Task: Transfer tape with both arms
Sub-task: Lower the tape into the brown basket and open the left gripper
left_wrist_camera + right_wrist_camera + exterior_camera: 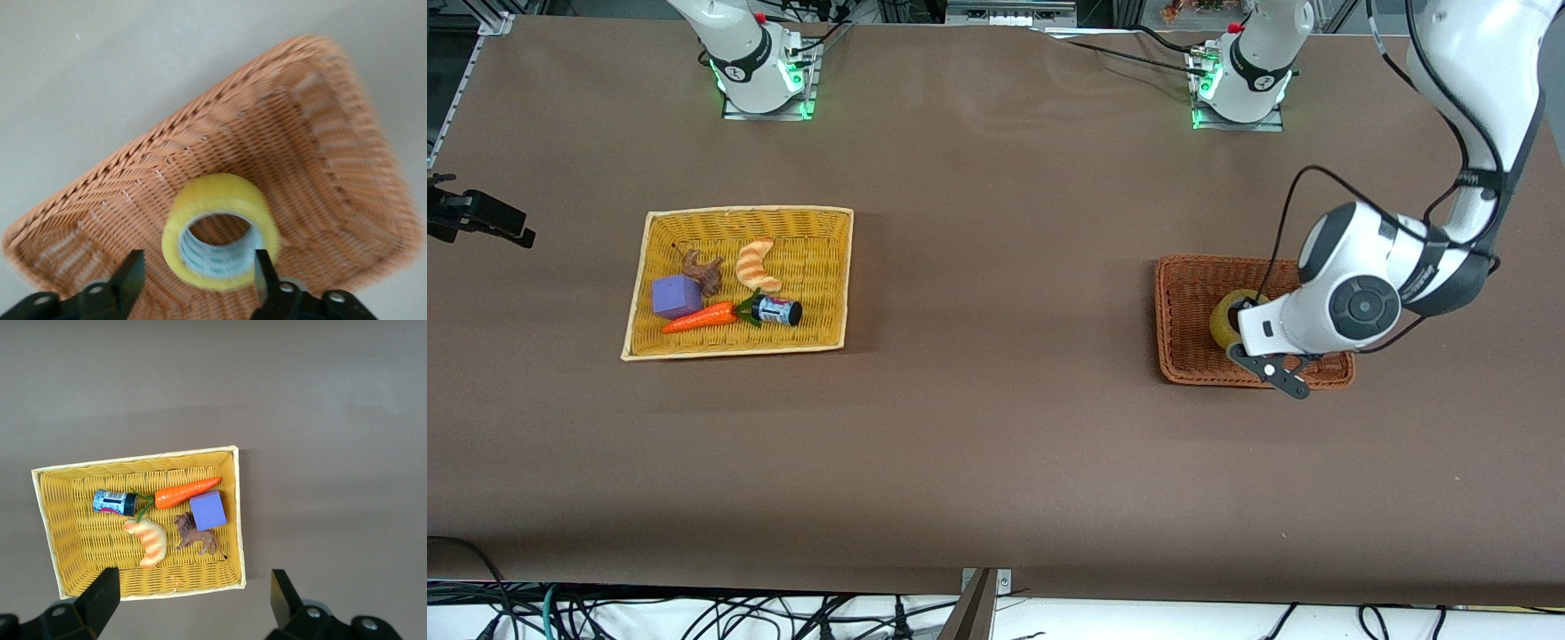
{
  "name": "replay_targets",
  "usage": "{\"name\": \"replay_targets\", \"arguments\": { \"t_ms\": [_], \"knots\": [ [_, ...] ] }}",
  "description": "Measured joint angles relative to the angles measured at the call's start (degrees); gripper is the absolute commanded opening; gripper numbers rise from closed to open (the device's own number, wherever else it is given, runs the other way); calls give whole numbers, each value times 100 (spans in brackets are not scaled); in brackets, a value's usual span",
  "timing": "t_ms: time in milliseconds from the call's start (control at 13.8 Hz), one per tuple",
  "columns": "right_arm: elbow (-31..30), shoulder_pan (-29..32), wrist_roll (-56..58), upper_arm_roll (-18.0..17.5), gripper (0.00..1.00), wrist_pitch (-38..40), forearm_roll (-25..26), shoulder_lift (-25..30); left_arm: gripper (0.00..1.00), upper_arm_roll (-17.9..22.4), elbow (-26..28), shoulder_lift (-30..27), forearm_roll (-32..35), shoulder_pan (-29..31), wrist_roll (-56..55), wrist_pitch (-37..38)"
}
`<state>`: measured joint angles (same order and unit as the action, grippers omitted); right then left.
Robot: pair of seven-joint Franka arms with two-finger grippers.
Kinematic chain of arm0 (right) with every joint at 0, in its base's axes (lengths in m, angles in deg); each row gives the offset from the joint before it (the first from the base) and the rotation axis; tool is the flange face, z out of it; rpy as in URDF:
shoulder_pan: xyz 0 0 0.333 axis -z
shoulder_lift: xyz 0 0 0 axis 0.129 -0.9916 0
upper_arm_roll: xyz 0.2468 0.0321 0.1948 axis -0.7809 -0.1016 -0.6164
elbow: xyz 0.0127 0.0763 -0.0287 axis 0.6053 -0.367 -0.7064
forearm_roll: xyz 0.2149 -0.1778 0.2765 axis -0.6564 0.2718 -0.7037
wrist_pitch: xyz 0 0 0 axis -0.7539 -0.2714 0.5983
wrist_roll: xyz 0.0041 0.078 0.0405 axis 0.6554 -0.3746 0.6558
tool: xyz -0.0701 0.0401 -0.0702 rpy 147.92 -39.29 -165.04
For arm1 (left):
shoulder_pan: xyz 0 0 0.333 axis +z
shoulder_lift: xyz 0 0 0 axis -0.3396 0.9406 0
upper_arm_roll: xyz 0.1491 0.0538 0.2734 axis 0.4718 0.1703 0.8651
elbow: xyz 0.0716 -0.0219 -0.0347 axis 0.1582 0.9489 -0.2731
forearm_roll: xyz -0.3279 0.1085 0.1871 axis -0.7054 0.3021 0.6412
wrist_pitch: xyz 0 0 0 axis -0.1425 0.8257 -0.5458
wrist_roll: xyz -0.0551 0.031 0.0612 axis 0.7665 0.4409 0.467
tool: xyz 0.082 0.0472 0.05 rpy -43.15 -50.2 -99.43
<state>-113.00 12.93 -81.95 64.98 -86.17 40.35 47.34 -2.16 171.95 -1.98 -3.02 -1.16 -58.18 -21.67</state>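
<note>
Brown table with two wicker baskets, one arm down at the tape and the other waiting high.

The left gripper (199,280) hangs low over the shallow orange-brown wicker basket (1183,293) at the left arm's end of the table, its black fingers (132,275) spread apart on either side of the ring-shaped roll of translucent yellowish packing tape (220,230), which lies in that basket; whether the fingers touch the roll is unclear. The right gripper (193,597) waits, fingers wide apart, above the yellow rectangular wicker basket (818,276), which holds a purple cube (675,296), an orange toy carrot (698,318), a striped croissant-shaped toy (757,264), a brown lion figurine (195,535) and a small dark can (777,310).
</note>
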Motion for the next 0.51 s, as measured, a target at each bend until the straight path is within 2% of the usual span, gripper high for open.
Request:
{"name": "replay_targets", "arguments": {
  "t_ms": [218, 435, 508],
  "knots": [
    [6, 0, 0, 1, 100, -1, 0, -3, 100, -407, -882, -449, -58, -2, -244, 1087],
    [15, 0, 0, 3, 100, -2, -1, -7, 100, -352, -1785, -771, -747, 250, -256, 1539],
    [16, 0, 0, 3, 100, -2, -1, -8, 100, -207, -1963, -837, -910, 332, -255, 1581]
  ]
}}
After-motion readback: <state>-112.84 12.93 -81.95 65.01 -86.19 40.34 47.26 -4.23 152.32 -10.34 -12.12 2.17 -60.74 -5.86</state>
